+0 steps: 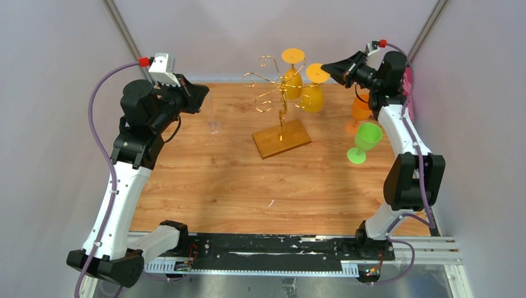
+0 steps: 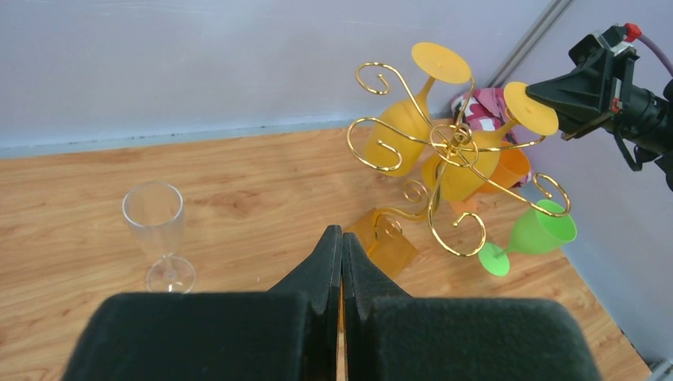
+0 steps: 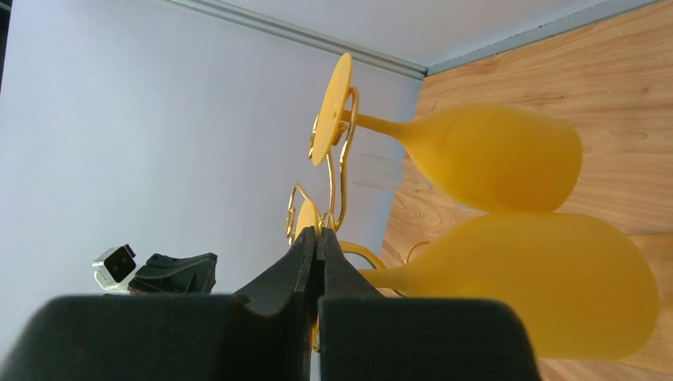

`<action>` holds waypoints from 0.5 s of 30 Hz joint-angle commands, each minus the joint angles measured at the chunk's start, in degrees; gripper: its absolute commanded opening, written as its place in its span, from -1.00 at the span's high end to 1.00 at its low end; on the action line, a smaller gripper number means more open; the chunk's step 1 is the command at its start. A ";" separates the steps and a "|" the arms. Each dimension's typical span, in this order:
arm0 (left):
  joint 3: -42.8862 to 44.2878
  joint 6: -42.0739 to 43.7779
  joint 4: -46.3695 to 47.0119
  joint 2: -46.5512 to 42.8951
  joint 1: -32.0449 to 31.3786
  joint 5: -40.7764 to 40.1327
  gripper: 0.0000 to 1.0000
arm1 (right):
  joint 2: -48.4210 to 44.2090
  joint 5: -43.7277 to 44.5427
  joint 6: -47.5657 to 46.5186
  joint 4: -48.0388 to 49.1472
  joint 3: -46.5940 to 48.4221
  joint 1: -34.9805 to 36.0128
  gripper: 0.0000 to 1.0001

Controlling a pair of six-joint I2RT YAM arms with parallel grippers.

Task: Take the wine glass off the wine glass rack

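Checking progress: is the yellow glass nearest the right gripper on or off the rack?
On: the yellow glass hangs bowl-down from the rack, foot on top.

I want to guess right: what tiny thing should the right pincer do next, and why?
Probably stay shut and draw the glass off the rack. The right pincer is shut, its tips on the foot of a yellow wine glass hanging on the wine glass rack.

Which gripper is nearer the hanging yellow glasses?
Right. The right gripper sits just beside the yellow glasses on the rack; the left gripper is farther off, near the clear glass.
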 commanded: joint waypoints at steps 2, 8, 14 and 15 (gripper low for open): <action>-0.65 -0.09 1.24 -0.98 -0.14 0.28 1.00 | -1.12 -0.91 0.52 1.91 -1.18 -1.83 1.00; -0.75 -0.35 1.49 -0.65 -0.14 0.38 1.00 | -3.44 -1.57 1.24 2.94 -3.21 -1.89 1.00; -1.03 -1.02 1.79 -0.46 -0.14 1.05 1.00 | -8.29 -1.70 0.92 3.24 -6.81 -1.86 1.00; -1.11 -1.14 1.90 -0.44 -0.14 1.15 1.00 | -8.87 -1.67 0.74 3.15 -7.11 -1.86 1.00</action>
